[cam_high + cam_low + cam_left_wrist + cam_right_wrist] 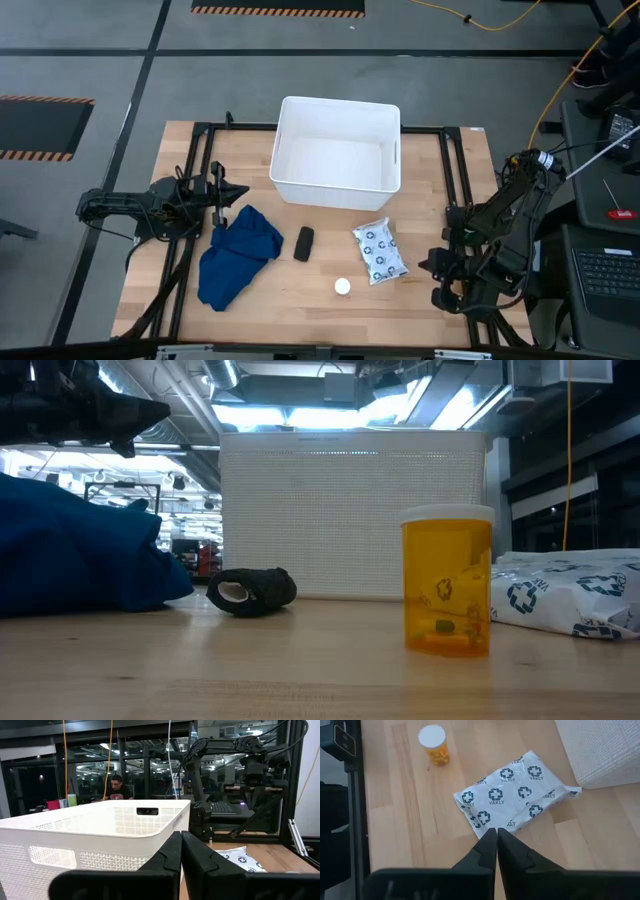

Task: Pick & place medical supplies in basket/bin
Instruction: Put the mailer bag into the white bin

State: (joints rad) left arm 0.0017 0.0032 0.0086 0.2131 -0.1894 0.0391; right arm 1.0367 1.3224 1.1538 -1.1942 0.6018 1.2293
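The white tub [335, 150] stands at the table's far middle. Near of it lie a dark blue cloth [238, 255], a small black oblong [304, 243] that the low view shows as a black roll [252, 590], and a white packet printed with dark rings [379, 251]. An amber pill bottle with a white round cap [343, 286] stands upright on its base [448, 580]. My left gripper [243, 189] is shut and empty, above the table between the cloth and the tub's left corner. My right gripper [428, 266] is shut and empty, right of the packet [512, 790].
A black frame [440, 130] runs around the wooden table top. The tub's tall wall [100, 832] stands close in front of my left gripper. Bare wood lies along the table's near edge. A person sits at a desk in the room beyond the table [116, 787].
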